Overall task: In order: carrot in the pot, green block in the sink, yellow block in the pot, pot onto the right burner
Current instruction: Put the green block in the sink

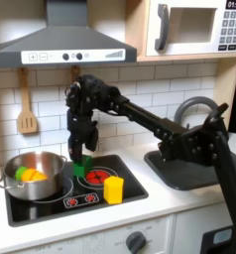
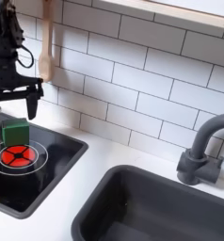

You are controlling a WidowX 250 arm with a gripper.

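One gripper (image 1: pixel 82 149) hovering just above the green block (image 1: pixel 84 165), jaws spread wide, gripping nothing. Sitting inside the pot (image 1: pixel 41 184): the carrot (image 1: pixel 35 176). Standing on the stovetop's front edge: the yellow block (image 1: pixel 113 189).

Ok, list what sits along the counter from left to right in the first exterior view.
pot → green block → yellow block → sink. The gripper hangs over the stove, right above the green block.
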